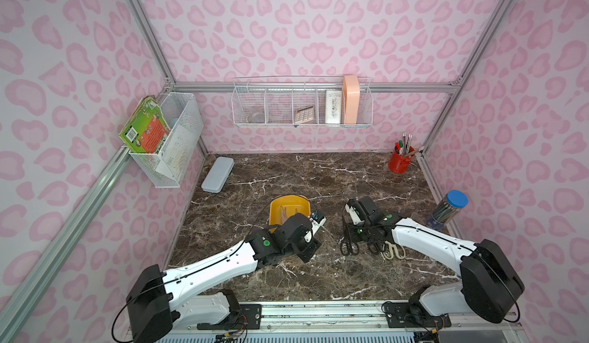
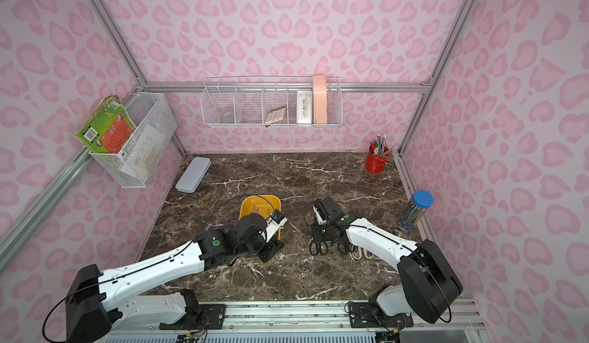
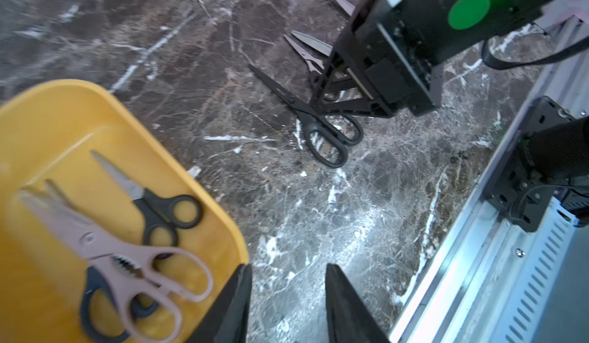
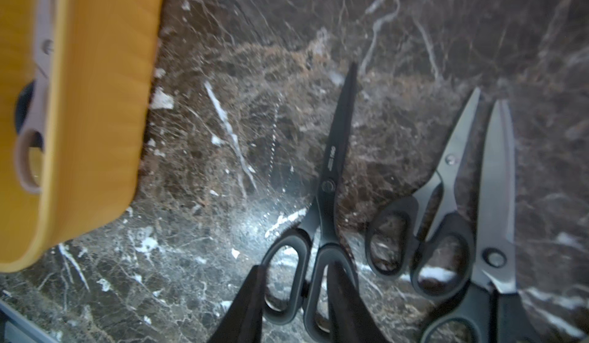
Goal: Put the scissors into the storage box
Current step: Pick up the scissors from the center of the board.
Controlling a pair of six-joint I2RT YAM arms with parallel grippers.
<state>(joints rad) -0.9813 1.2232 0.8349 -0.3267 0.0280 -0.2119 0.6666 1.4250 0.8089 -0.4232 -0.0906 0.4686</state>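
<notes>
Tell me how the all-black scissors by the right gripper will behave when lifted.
Probably rigid: the all-black scissors lie flat, blades closed. Gripped at the handle loops, where the right gripper stands, the long blade may tip down. On the glossy marble table they might slide if nudged.

Walls (image 1: pixel 287 22) are showing pale pink under darker pink leopard blotches. Tabletop (image 1: pixel 318 179) is reading as dark brown marble, with white veins running through. Storage box (image 1: pixel 276 210) is glowing yellow-orange. Inside it, beige-pink scissors (image 3: pixel 105 245) are lying over black-handled scissors (image 3: pixel 165 214) with pale grey blades. Out on the marble, all-black scissors (image 4: pixel 331 179) are looking matte from tip to handle. Grey-bladed scissors (image 4: pixel 446 172) are showing black handles, and cream-handled scissors (image 1: pixel 395 253) are peeking out pale. Pencil cup (image 1: pixel 398 163) is showing red, tube lid (image 1: pixel 457 199) blue, flat case (image 1: pixel 218 174) grey-blue.
</notes>
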